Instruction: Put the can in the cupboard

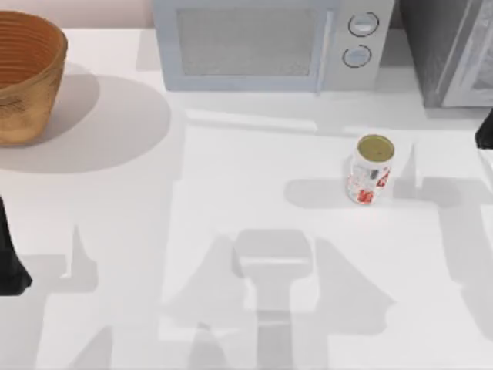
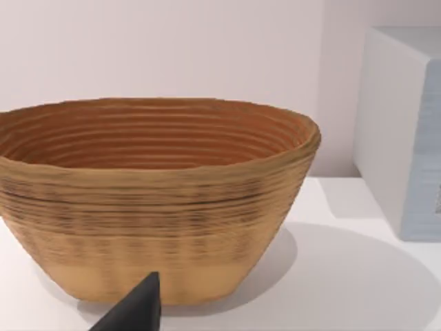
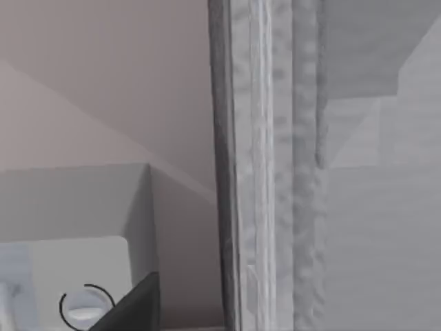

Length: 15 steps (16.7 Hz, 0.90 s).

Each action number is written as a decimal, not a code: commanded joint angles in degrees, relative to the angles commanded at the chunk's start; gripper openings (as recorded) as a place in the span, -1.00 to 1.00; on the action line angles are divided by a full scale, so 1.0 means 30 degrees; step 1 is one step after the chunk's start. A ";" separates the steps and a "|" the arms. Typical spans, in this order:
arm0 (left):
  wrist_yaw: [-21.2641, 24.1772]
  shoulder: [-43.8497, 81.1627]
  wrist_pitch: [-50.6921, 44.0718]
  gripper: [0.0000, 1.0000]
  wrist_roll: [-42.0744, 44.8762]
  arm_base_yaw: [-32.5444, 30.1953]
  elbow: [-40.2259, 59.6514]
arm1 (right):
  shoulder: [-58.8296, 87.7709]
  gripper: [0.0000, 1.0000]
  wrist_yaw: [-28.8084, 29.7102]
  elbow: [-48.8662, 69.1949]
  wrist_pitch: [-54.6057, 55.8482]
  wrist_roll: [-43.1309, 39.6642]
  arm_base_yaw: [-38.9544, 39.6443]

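The can [image 1: 372, 169] is a small white tin with red print and a dull gold lid. It stands upright on the white table [image 1: 231, 200], right of centre. The cupboard [image 1: 447, 54] rises at the back right corner, with a dark grey speckled side and a pale door panel [image 3: 372, 207]. Its door edge [image 3: 269, 172] is close in the right wrist view. My left arm [image 1: 9, 262] is parked at the table's left edge, and a dark tip of my left gripper [image 2: 138, 310] faces the basket. My right arm [image 1: 485, 127] sits at the right edge beside the cupboard, with a dark tip of my right gripper [image 3: 134, 307] in view.
A light grey microwave [image 1: 262, 42] with two round knobs [image 1: 362, 25] stands at the back centre, left of the cupboard. A large woven basket [image 1: 23, 77] [image 2: 151, 200] occupies the back left corner. Open tabletop lies between the can and the cupboard.
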 joint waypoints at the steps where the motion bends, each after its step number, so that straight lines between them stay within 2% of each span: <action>1: 0.0000 0.0000 0.0000 1.00 0.0000 0.0000 0.0000 | 0.1990 1.00 0.0532 0.0363 0.1443 0.0025 0.0604; 9: 0.0000 0.0000 0.0000 1.00 0.0000 0.0000 0.0000 | 1.7100 1.00 0.4524 0.3045 1.2274 0.0102 0.4946; 15: 0.0000 0.0000 0.0000 1.00 0.0000 0.0000 0.0000 | 2.4626 1.00 0.6443 0.4400 1.7696 0.0055 0.7052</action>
